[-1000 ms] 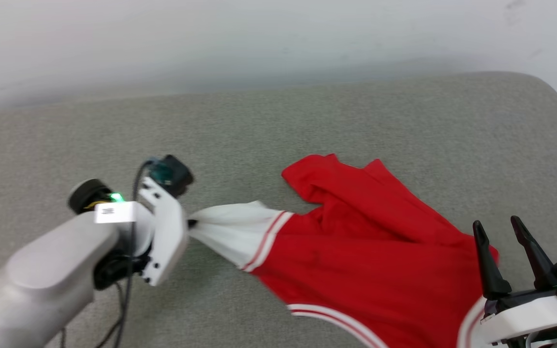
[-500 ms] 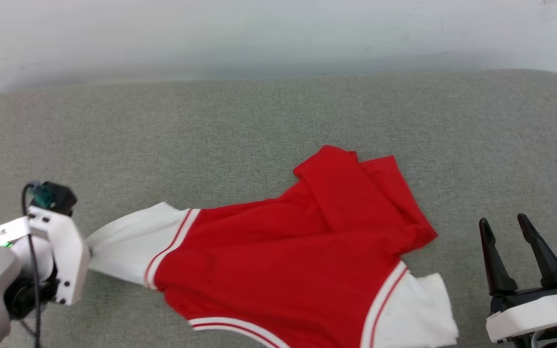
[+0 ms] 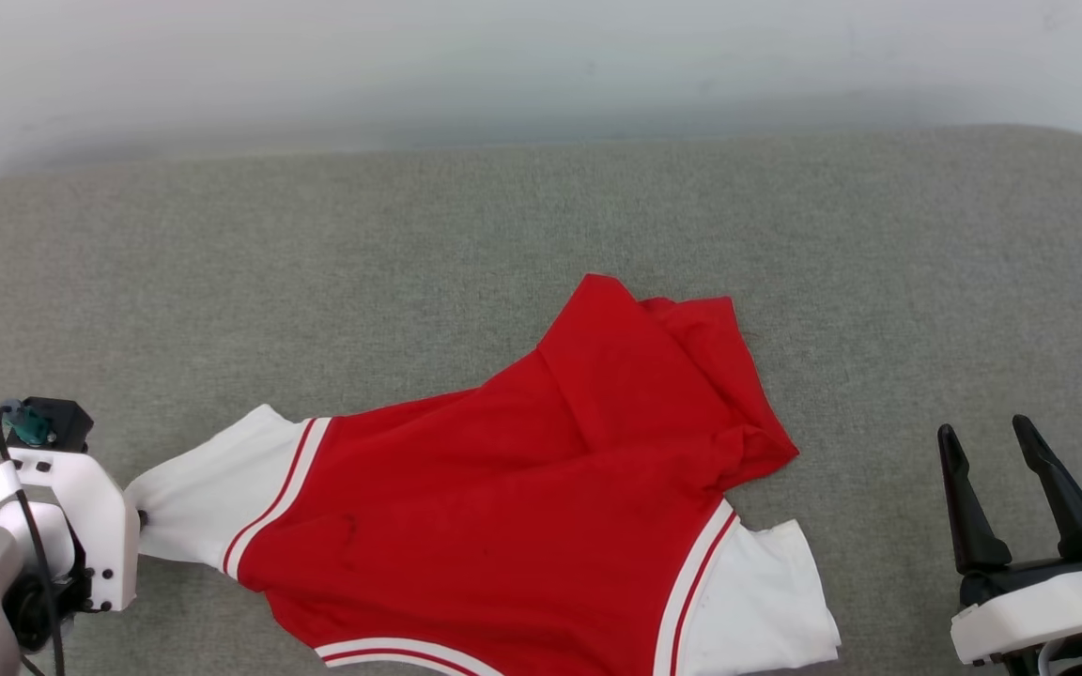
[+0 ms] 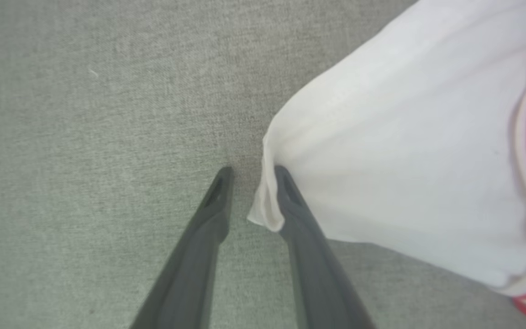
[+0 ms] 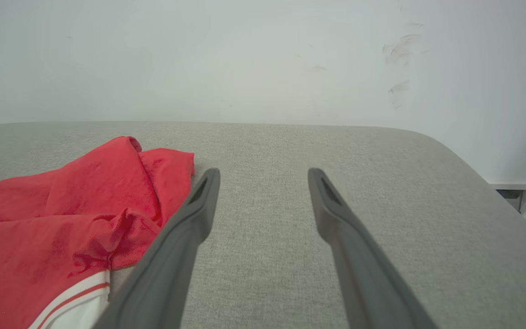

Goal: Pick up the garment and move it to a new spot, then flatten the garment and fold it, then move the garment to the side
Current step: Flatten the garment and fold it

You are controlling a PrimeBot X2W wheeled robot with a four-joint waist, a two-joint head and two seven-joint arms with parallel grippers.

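Here, toward the near left of the grey fabric-covered worktop (image 3: pixel 316 282), the left gripper (image 4: pixel 254 170) is low over the surface with its fingers only narrowly parted. The hem of the white left sleeve (image 3: pixel 193 498) lies in that gap against one finger, and as far as the wrist view shows it is resting there, not pinched. From there the garment (image 3: pixel 503 498) stretches rightward along the near edge, red side up. Its body is spread but creased, and the far part (image 3: pixel 672 376) is folded back over itself toward the worktop's middle. Its other white sleeve (image 3: pixel 757 601) lies crumpled at the near edge. The jersey looks light, thin and limp, so it will probably drag and bunch on the rough cover instead of sliding. The striped seams at the sleeves or the doubled hem look like the firmest places to take hold, ideally two points at once to keep it taut. At the near right, well clear of the cloth, the right gripper (image 3: pixel 982 427) hovers with its fingers spread wide and empty.
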